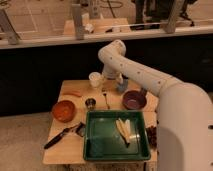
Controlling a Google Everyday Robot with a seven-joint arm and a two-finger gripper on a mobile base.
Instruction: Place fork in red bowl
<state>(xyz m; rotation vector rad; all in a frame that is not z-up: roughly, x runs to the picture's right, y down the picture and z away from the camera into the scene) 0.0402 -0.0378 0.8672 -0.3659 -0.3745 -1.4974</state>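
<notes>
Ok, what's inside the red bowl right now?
Nothing visible: the red bowl shows only its dark inside, though its near rim hides a sliver. The fork lies on the table by the metal cup; the gripper hangs above the table's back edge.

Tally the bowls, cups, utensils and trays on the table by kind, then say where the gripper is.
Bowls: 2, red bowl and purple bowl
Cups: 2, white cup and metal cup
Utensils: 2, fork and black-handled utensil
Trays: 1, green tray
Total: 7
The gripper hangs open by the fork's far end, holding nothing.
</notes>
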